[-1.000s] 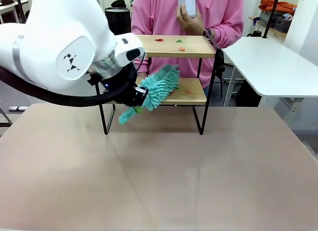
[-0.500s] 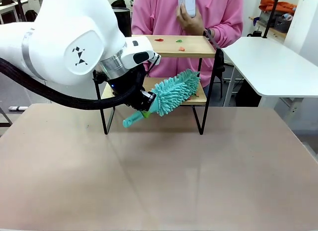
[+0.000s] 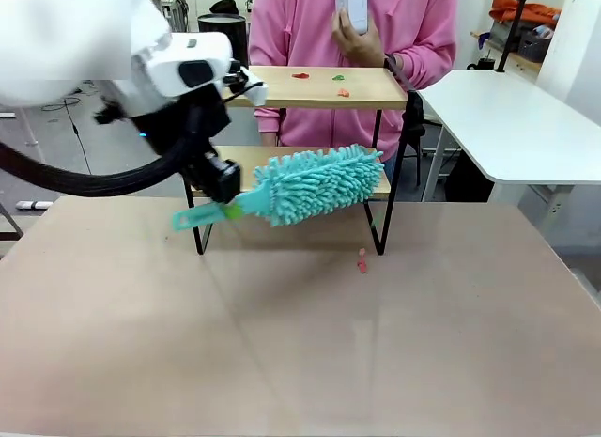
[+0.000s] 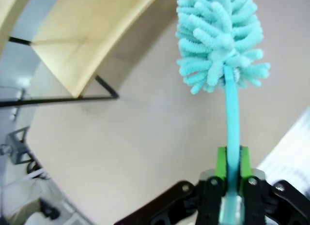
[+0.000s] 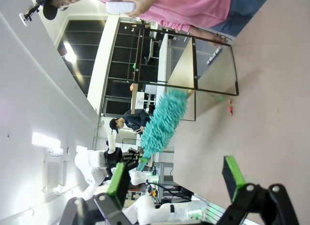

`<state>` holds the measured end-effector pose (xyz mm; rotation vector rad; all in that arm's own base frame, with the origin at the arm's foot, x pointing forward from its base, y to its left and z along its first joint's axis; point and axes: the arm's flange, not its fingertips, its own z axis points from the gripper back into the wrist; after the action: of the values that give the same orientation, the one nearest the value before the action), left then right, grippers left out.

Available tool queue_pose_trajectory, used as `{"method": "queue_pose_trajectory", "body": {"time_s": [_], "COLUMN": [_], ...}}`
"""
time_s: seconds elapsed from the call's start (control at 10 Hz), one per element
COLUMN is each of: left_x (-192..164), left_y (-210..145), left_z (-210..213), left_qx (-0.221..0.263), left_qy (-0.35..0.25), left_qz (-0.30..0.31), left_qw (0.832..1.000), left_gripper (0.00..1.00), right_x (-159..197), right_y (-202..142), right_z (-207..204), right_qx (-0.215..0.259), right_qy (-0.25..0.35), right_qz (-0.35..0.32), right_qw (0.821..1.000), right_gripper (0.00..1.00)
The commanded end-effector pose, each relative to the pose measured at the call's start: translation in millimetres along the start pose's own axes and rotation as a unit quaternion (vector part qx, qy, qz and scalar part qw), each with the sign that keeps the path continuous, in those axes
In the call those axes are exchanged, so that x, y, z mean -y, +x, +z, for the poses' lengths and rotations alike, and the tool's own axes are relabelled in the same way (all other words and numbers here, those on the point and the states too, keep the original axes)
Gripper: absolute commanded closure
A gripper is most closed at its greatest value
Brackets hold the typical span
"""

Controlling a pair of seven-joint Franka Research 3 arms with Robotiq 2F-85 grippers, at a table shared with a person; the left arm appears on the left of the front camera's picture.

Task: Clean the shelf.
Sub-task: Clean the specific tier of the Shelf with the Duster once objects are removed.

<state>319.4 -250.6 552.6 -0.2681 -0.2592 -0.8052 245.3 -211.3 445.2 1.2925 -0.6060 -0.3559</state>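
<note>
The shelf [image 3: 319, 86] stands at the table's far side, its top board carrying red, green and orange scraps [image 3: 339, 79]. My left gripper [image 3: 225, 208] is shut on the handle of a teal fluffy duster [image 3: 319, 184], whose head lies level along the front of the lower board [image 3: 378, 184]. In the left wrist view my gripper [image 4: 232, 172] clamps the thin teal handle, the duster head [image 4: 220, 36] ahead and a shelf board [image 4: 87, 31] to the left. A small red scrap [image 3: 362, 261] lies on the table below the shelf. My right gripper [image 5: 174, 179] is open, far from the shelf [image 5: 213, 65].
A person in a pink top [image 3: 310, 28] stands behind the shelf holding a white object [image 3: 353, 7]. A white side table [image 3: 516, 127] stands at the right. The tan table [image 3: 300, 343] stretches wide in front of the shelf.
My left arm rose and drew back left, sweeping the duster along the lower board until it lay level. A red scrap now lies on the table.
</note>
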Motion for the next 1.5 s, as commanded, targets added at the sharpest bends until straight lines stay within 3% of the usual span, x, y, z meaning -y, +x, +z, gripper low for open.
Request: {"method": "queue_pose_trajectory", "body": {"time_s": [0.0, 0.3, 0.5, 1.0, 1.3, 1.4], "left_x": [-4, -7, -12, -59, -95, -108], "left_y": [-38, -56, -83, -211, -292, -320], "left_z": [23, 40, 64, 174, 199, 198], "left_qx": [-0.016, 0.008, 0.005, 0.093, 0.214, 0.252], "left_qy": [-0.020, -0.027, -0.083, -0.186, -0.198, -0.203], "left_qz": [-0.050, -0.040, -0.044, -0.042, 0.081, 0.134], "left_qw": [0.998, 0.999, 0.996, 0.977, 0.953, 0.937], "left_gripper": [0.88, 0.88, 0.88, 0.88, 0.88, 0.88], "right_x": [-3, -3, -3, -3, -3, -3], "right_y": [2, 2, 2, 2, 2, 2], "right_z": [-1, -1, -1, -1, -1, -1], "right_qx": [0.004, 0.004, 0.004, 0.004, 0.004, 0.004], "right_qy": [0.008, 0.008, 0.008, 0.008, 0.008, 0.008], "right_qz": [0.006, 0.006, 0.006, 0.006, 0.006, 0.006], "right_qw": [1.000, 1.000, 1.000, 1.000, 1.000, 1.000], "right_gripper": [0.00, 0.00, 0.00, 0.00, 0.00, 0.00]}}
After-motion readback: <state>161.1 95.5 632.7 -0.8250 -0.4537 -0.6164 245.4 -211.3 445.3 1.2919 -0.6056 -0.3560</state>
